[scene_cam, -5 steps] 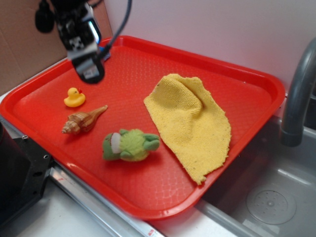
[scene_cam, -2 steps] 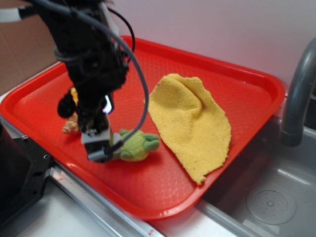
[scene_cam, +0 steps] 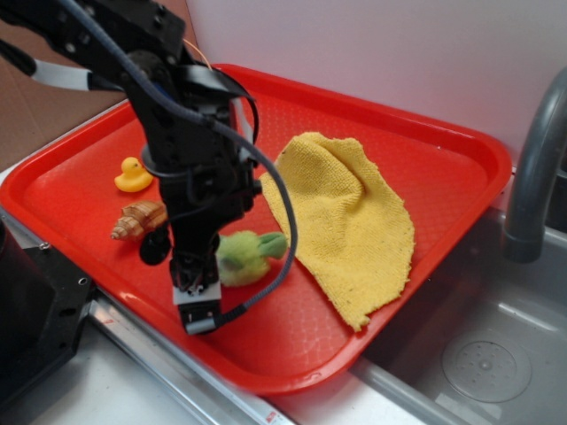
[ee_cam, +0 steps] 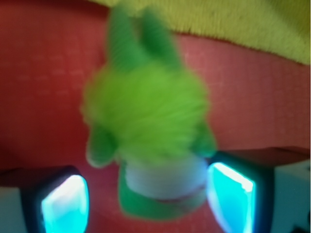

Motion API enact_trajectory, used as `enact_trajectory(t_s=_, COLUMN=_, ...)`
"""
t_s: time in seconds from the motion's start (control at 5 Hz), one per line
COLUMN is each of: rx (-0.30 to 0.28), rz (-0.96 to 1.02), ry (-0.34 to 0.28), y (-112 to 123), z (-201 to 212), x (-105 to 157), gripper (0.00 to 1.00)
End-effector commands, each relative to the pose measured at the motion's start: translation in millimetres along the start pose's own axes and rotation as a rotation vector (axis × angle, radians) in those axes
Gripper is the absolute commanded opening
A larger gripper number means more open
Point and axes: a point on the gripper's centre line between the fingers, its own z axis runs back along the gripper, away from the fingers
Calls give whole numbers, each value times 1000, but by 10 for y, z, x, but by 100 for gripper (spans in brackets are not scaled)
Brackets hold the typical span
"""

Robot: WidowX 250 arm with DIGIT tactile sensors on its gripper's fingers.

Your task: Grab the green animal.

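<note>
A red tray (scene_cam: 425,150) sits by a steel sink (scene_cam: 496,354) and grey faucet (scene_cam: 532,177), under a white wall. On it lie a yellow cloth (scene_cam: 345,221), a duck (scene_cam: 133,175) and a shell (scene_cam: 137,220). The gripper (ee_cam: 146,194) has dropped from the tray's far corner; its jaws now stand apart, flanking the green animal (ee_cam: 146,111) near the tray's front edge.

Lime-green plush animal (ee_cam: 146,111) (pale patch near its head), yellow cloth (scene_cam: 341,217), red textured tray (scene_cam: 425,142), yellow duck (scene_cam: 133,175).
</note>
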Motion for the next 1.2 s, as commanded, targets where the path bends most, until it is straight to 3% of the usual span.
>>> enact_trajectory(t_s=0.0, rx=-11, rz=31, ry=1, y=62, z=-29, x=25, gripper=0)
enact_trajectory(t_s=0.2, rx=-15, rz=57, ry=2, y=58, z=18, x=-44, gripper=0)
enact_trajectory(t_s=0.4, rx=-31, rz=140, ry=-34, y=206, z=311, x=-73, gripper=0)
enact_trajectory(t_s=0.6, rx=-89, rz=331, ry=-90, y=514, z=764, x=-180, gripper=0)
enact_trajectory(t_s=1.0, rx=-58, rz=694, ry=-132, y=909, z=1473, x=-533, gripper=0)
